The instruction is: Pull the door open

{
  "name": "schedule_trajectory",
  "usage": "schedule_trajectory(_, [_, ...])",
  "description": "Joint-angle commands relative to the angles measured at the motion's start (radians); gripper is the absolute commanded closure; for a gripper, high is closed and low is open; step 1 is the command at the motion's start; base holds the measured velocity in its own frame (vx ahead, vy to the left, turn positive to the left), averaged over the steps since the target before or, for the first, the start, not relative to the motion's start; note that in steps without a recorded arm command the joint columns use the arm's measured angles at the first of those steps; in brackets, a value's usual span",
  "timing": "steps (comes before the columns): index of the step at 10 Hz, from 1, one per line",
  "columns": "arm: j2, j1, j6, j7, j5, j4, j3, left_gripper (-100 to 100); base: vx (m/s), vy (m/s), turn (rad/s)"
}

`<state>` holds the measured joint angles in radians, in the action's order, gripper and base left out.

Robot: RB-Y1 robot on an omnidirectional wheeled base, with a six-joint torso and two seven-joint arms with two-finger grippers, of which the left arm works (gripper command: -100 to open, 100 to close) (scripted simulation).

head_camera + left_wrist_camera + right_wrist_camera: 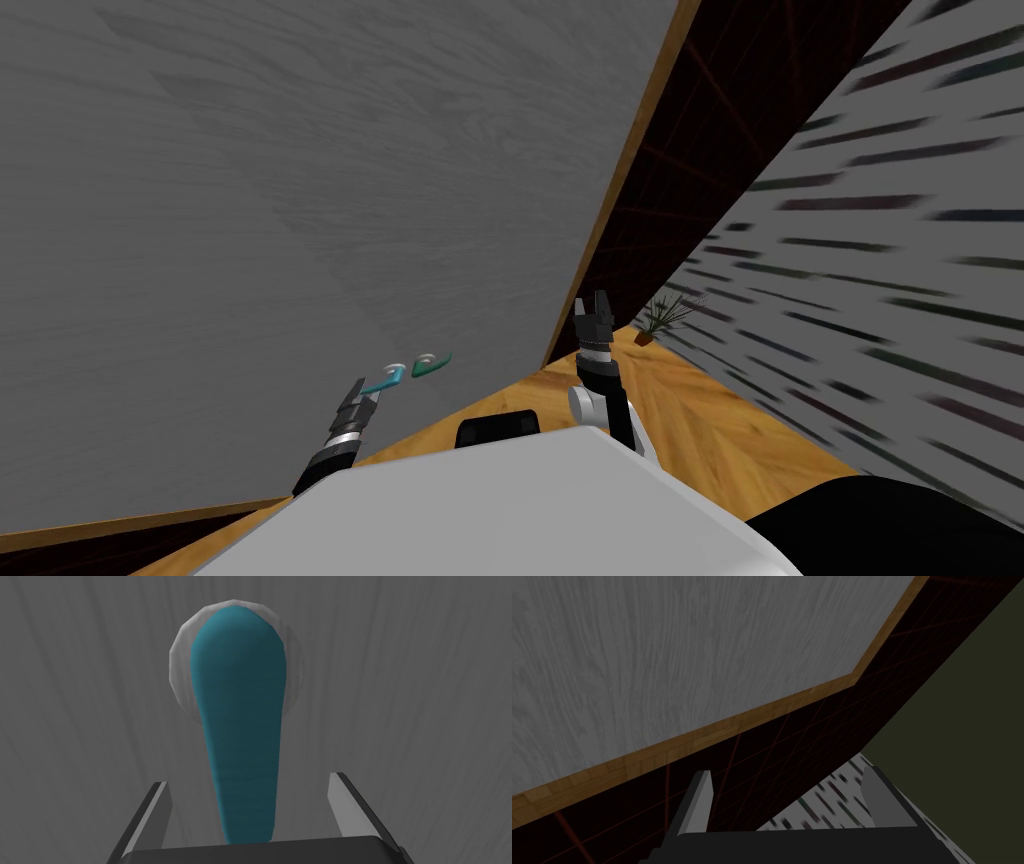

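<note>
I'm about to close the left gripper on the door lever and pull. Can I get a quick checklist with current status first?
1. Left gripper open: ok.
2. Teal lever between its fingers: ok.
3. Fingers pressing the lever: not ok, there are gaps on both sides.
4. Right gripper open and holding nothing: ok.
5. Grey door latch released: cannot tell.
</note>
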<state>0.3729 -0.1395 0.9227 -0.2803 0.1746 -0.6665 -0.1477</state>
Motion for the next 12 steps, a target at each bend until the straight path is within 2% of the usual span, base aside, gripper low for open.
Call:
schedule_trajectory(1, [0.000,0.000,0.000,0.000,0.000,0.000,0.000,-100,0.019,-0.027,0.007])
schedule_trajectory(2, [0.000,0.000,0.000,0.000,0.000,0.000,0.000,100,0.006,-0.002,-0.006])
schedule_trajectory(7, [0.000,0.000,0.000,0.000,0.000,0.000,0.000,100,-0.004,0.002,-0.004])
schedule_trajectory(8, [0.013,-0.022,0.001,-0.004,0.003,0.008,-0.007,100,-0.157,0.052,0.079])
schedule_trajectory(9, [0.013,-0.022,0.001,-0.004,0.003,0.008,-0.007,100,-0.163,0.082,0.019])
schedule_trajectory(10, [0.027,-0.041,0.009,-0.014,0.002,0.008,-0.005,100,-0.167,0.053,0.026])
schedule_trajectory(11, [0.027,-0.041,0.009,-0.014,0.002,0.008,-0.005,100,-0.145,0.033,0.078])
schedule_trajectory(12, [0.035,-0.056,0.023,-0.026,-0.007,0.001,0.009,100,-0.164,0.029,-0.005])
